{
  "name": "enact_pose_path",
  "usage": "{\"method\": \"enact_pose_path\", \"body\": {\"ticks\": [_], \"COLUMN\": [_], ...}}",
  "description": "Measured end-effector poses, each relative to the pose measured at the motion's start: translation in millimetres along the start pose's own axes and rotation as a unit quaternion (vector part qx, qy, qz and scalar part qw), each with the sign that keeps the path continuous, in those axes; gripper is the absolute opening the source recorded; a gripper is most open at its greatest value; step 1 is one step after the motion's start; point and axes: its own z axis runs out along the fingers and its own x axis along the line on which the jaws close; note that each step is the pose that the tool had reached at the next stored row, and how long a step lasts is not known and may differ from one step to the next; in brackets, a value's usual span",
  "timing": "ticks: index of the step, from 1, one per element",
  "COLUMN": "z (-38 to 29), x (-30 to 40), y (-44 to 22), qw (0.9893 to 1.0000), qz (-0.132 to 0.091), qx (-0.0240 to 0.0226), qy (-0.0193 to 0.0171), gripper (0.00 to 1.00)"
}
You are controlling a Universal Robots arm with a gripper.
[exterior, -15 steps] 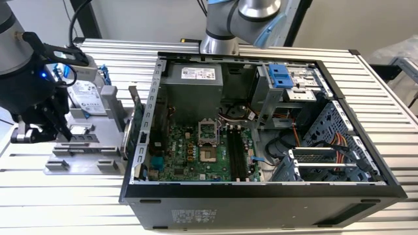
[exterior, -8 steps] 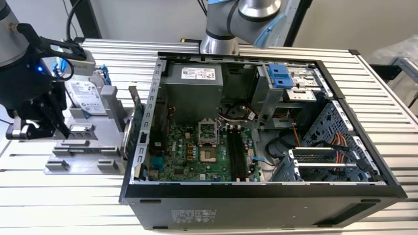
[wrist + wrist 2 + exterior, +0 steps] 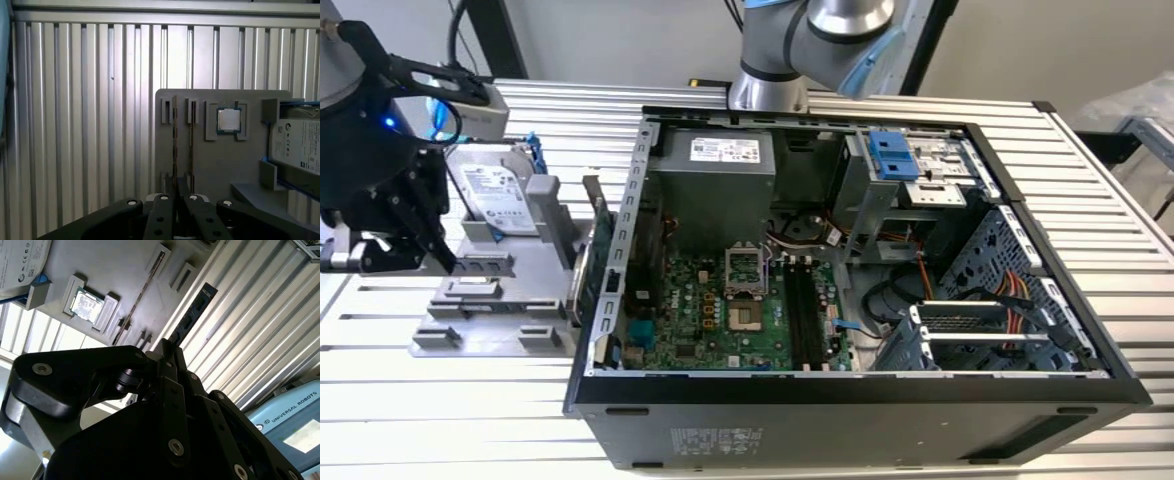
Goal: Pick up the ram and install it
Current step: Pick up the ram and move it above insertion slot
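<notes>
The gripper [image 3: 420, 250] hangs at the exterior view's left, over the gray fixture plate [image 3: 480, 335] on the ribbed table [image 3: 454, 420]. The plate sits just beside the open computer case [image 3: 854, 400], and the case's side wall stands between the plate and the motherboard [image 3: 707, 310]. The case top is open. The memory slots [image 3: 803, 310] lie exposed mid-board, with the power supply [image 3: 714, 170] and orange cables [image 3: 1014, 290] around them. In the first wrist view, bare table runs along the plate's free edge.

In the second wrist view the gripper is clenched on the ram [image 3: 192, 315] — a dark, long, narrow flat stick with dark chips on its face. It juts from the fingertips along the plate's edge and is seen against the table. Can't tell whether it's clear of its slot. A second stick [image 3: 142, 292] stands edge-on in a slot close by. A square silver-topped chip [image 3: 86, 304] and a hard drive [image 3: 20, 260] sit further across the plate.
</notes>
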Motion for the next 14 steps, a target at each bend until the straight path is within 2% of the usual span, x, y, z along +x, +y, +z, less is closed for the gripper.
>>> {"method": "enact_pose_path", "body": {"ticks": [8, 14], "z": [-9.5, -10.5], "x": [-0.3, -0.3], "y": [0.1, 0.1], "qw": [1.0000, 1.0000], "qz": [0.000, 0.000], "qx": [0.0000, 0.0001], "qy": [-0.0001, 0.0000], "gripper": [0.00, 0.00]}}
